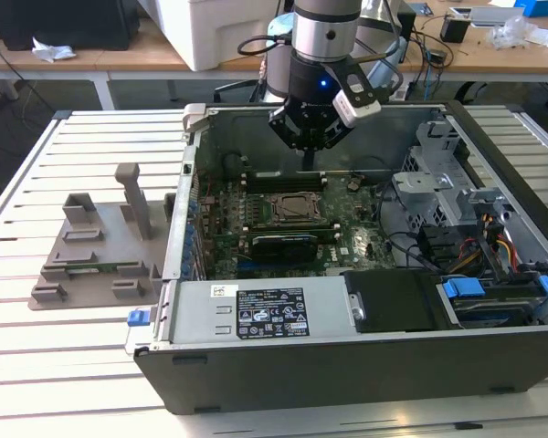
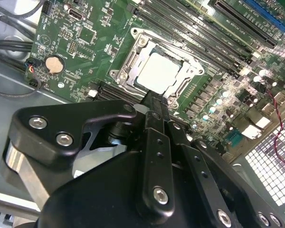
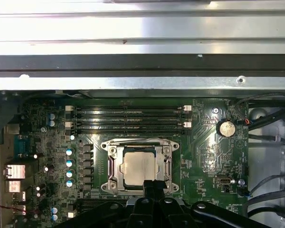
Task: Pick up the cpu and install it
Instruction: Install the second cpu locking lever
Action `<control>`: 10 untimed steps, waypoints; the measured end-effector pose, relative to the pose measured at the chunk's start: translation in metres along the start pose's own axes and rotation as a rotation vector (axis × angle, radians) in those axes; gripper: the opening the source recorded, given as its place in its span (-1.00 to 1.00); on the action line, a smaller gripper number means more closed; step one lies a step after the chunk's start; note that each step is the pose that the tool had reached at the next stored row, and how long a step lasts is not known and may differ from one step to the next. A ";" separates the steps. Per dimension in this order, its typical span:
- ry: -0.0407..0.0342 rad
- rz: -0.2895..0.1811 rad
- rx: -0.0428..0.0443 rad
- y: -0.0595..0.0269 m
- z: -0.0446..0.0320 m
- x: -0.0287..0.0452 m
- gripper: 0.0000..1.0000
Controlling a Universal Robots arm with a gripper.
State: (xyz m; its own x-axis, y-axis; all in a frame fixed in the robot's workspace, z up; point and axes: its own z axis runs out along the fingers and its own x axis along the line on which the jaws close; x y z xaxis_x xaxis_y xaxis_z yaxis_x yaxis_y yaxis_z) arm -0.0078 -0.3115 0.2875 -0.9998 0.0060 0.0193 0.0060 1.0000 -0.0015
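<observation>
We see the cpu [image 3: 139, 167] seated in the mobo socket [image 3: 139, 164] inside the open PC case [image 1: 365, 360], w/ the gripper [image 2: 154, 107] just above its edge, jaws together, holding nothing.

A: Overhead room light is falling evenly on the slatted tabletop [image 1: 36, 182] in the exterior view, and the case [image 1: 365, 365] is shading its own interior, so the board [image 1: 283, 219] is sitting dim.

B: In the first wrist view the case wall [image 3: 142, 28] is glaring almost white, washing out its surface. The cpu [image 3: 138, 166] is catching a soft sheen.

A: In the second wrist view the cpu [image 2: 157, 72] is gleaming pale, while the pincer [image 2: 154, 102] is looming dark and slightly soft up close.
</observation>
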 end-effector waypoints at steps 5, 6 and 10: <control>0.0000 0.000 -0.0002 -0.0014 0.0000 -0.0001 -0.79; 0.0000 0.000 -0.0003 -0.0027 0.0001 0.0000 -0.79; 0.0000 0.000 -0.0004 -0.0059 0.0001 0.0000 -0.79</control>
State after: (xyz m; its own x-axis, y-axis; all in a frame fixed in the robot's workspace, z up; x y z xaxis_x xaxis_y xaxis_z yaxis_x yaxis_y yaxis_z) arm -0.0078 -0.3174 0.2874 -0.9998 0.0060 0.0193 0.0060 1.0000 -0.0011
